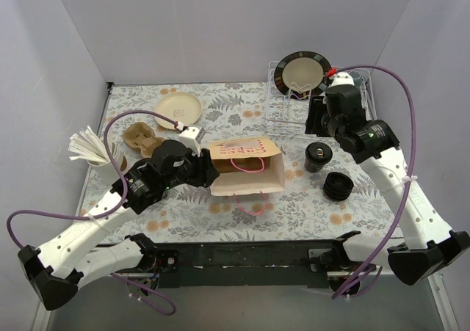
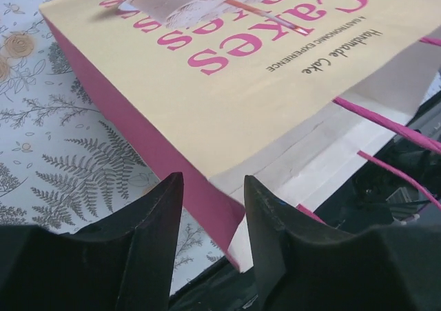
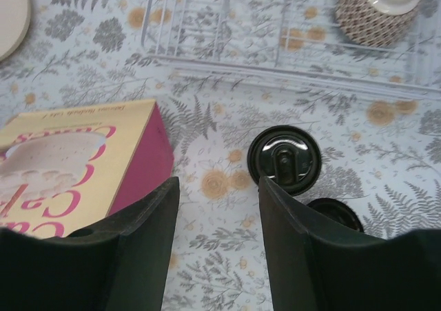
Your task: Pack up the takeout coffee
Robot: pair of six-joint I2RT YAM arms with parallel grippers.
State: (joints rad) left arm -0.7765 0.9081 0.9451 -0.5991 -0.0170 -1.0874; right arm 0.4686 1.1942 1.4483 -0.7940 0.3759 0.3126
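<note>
Top external, coffee [image 1: 319,157] by bag [image 1: 246,168], lid stack [image 1: 338,186] near, L fingers [image 2: 148,249], R fingers [image 3: 138,249] apart, nothing held

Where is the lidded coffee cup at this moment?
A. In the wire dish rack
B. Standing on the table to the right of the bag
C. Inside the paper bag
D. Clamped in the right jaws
B: the top view shows the lidded coffee cup upright on the table, just right of the paper bag, and the right gripper has its jaws apart with nothing between them.
</note>
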